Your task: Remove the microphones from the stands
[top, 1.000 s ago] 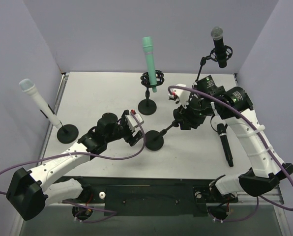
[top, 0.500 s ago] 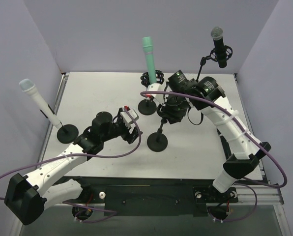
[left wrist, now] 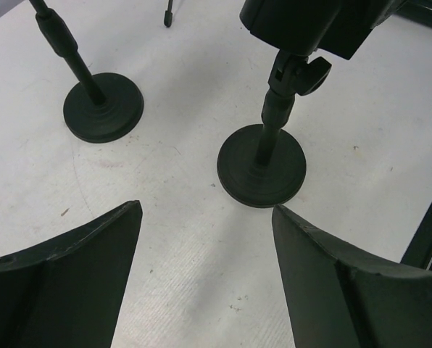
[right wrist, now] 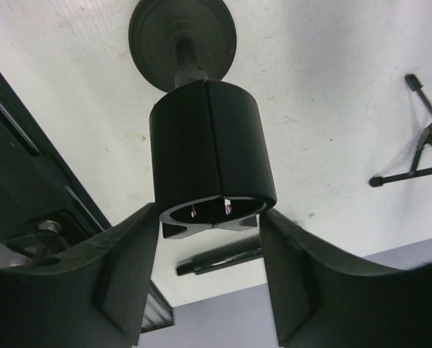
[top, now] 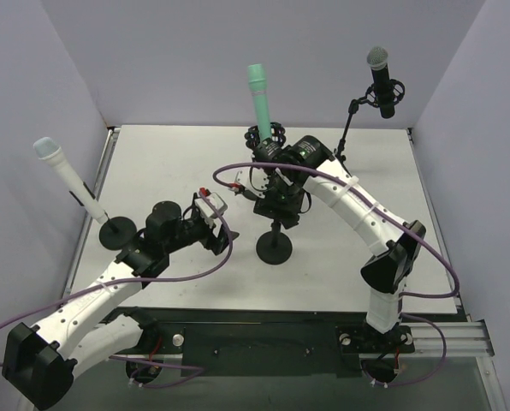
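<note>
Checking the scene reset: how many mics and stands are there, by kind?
Mics: 4 (white mic, green mic, black mic, loose mic)
Stands: 4 (left stand, back stand, centre stand, tripod)
Total: 8

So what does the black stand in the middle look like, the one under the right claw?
It's a black microphone stand: a round, ridged base sitting flat on the white table, a thin upright pole with a knobbed joint, and a round clip on top, which is empty. The right claw is opening with that clip between its fingers.
</note>
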Robot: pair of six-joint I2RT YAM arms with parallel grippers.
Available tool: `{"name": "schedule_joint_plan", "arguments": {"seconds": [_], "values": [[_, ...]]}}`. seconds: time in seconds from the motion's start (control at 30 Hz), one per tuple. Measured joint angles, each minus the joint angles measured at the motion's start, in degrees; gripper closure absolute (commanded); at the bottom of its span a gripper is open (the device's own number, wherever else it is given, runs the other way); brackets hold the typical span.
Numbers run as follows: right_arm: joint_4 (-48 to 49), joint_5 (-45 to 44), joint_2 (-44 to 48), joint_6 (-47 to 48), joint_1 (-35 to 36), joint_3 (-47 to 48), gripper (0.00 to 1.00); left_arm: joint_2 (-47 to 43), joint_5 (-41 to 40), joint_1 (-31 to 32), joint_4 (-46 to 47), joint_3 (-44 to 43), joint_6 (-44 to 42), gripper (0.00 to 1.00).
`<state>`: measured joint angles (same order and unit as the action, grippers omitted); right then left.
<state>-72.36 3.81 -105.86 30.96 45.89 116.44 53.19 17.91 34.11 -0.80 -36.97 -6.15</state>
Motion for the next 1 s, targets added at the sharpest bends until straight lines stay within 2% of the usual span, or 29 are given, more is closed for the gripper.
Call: {"name": "schedule_joint_plan", "arguments": {"seconds": [0.1,0.2,0.33,0.5,0.6,0.77,0.9,1.0], "values": [[-1.29,0.28,0.0,-0.72,-0.28,0.52,0.2,0.17,0.76,-0.11,0.13,-0.02,-0.2,0.12],[-2.12,2.23,0.24,-1.25,-1.22,4.0,0.12,1.62,2.32,-0.11,0.28,-1.05,-0.63,0.09],[-1.97,6.12,3.85,-2.49,-3.76,8.33,0.11,6.43,6.73,-0.11,1.25,-6.01,-2.73,0.08],[-2.03,9.99,13.31,-3.96,-8.41,7.61,0.11,13.4,14.56,-0.09,2.58,-13.9,-8.02,0.08],[-2.25,10.56,20.46,-4.61,-11.32,1.79,0.11,18.99,19.17,0.37,2.54,-19.65,-10.38,0.08],[-2.99,10.36,27.28,-5.95,-11.91,-7.39,0.11,26.32,22.71,2.25,2.54,-25.79,-12.5,0.1],[-3.1,9.99,29.07,-6.51,-13.46,-10.97,0.12,29.88,24.65,4.92,-0.98,-28.33,-16.17,0.21],[-3.02,9.66,29.64,-6.75,-15.34,-11.52,0.12,30.73,25.55,6.01,-3.76,-28.96,-19.04,0.39]]}}
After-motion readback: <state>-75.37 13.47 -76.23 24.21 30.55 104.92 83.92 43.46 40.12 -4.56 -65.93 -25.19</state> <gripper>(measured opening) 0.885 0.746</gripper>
